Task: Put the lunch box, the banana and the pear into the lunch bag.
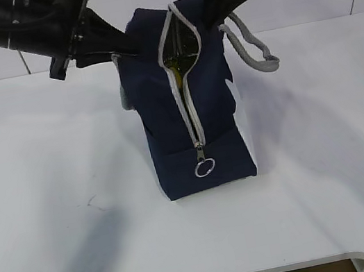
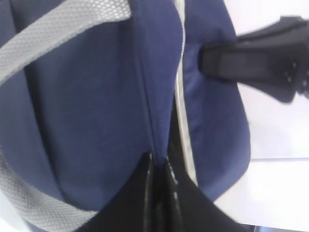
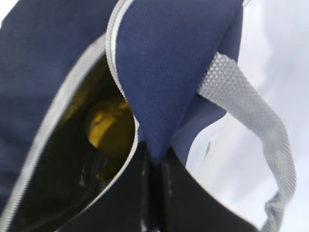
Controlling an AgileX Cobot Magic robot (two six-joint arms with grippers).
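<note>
The navy lunch bag [image 1: 165, 118] stands upright mid-table, and its zipper is open along the far part of the top. My left gripper [image 1: 128, 47] is shut on the left edge of the opening; the left wrist view shows its jaws pinching navy fabric [image 2: 157, 158]. My right gripper [image 1: 212, 14] is shut on the right edge, pinching a fabric flap [image 3: 155, 157]. A rounded yellow fruit, seemingly the pear [image 3: 110, 126], lies inside the dark bag and shows as a yellow glimpse [image 1: 180, 64] in the exterior view. The banana and the lunch box are hidden.
The zipper's ring pull [image 1: 205, 168] hangs at the bag's near end. A grey webbing handle [image 1: 255, 49] droops to the right, and another crosses the left wrist view [image 2: 58, 24]. The white table [image 1: 52, 201] surrounds the bag.
</note>
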